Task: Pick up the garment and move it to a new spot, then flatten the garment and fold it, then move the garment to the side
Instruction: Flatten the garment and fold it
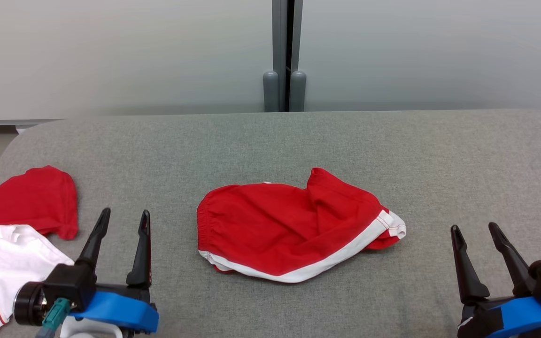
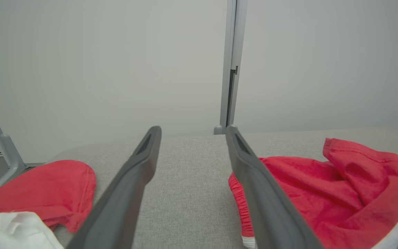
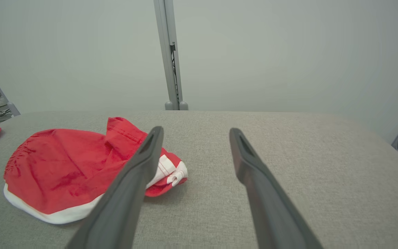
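Item: red shorts (image 1: 289, 230), one piece.
Trim: white band along the near hem and up the right side, bunched at the right end.
Waist: gathered elastic edge at the left end.
Condition: rumpled, with a red flap folded up over the far right part.
Location: middle of the grey fabric table (image 1: 439, 159), between both grippers and touching neither.
Left gripper (image 1: 126, 213): fingers apart, holding nothing.
Right gripper (image 1: 474, 227): fingers apart, holding nothing.
Other stock: red-and-white cloth (image 1: 17, 220) at the table's left edge, well apart from the shorts.
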Controlling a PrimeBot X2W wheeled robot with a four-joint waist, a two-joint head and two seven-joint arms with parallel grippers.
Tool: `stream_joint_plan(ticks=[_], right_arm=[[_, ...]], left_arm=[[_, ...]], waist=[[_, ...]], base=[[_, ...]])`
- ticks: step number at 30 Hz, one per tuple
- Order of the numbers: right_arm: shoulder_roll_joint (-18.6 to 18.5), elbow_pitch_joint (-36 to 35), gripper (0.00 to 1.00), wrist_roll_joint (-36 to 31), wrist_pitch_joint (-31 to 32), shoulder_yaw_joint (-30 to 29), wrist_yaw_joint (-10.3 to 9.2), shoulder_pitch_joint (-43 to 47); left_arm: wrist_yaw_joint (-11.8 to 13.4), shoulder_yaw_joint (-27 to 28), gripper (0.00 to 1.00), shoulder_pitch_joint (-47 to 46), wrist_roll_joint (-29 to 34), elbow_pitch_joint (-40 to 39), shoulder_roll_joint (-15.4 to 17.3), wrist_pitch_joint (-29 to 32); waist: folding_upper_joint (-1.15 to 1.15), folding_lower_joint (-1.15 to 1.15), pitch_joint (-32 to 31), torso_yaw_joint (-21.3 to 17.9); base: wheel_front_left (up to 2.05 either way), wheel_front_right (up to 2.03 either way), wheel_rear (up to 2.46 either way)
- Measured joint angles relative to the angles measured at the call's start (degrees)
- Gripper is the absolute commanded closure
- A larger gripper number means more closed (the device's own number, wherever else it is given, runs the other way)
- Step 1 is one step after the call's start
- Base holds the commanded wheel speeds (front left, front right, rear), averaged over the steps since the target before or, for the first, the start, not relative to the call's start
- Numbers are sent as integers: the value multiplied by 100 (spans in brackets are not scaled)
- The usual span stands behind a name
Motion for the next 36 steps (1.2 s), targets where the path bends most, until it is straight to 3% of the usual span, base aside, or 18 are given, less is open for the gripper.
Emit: stream_joint_plan(ticks=[21, 25, 36], right_arm=[[0, -57, 0, 13, 27, 1, 0, 57], [0, -81, 0, 20, 31, 26, 0, 23], [1, 29, 0, 57, 12, 163, 0, -183]], left_arm=[[8, -26, 0, 199, -65, -229, 112, 94], [-245, -215, 0, -94, -237, -98, 13, 412], [-1043, -677, 0, -673, -1087, 1259, -512, 1615]], waist=[[1, 0, 93, -24], [1, 1, 244, -29], [1, 2, 753, -136]], base=[[0, 0, 0], [0, 0, 0], [0, 0, 0]])
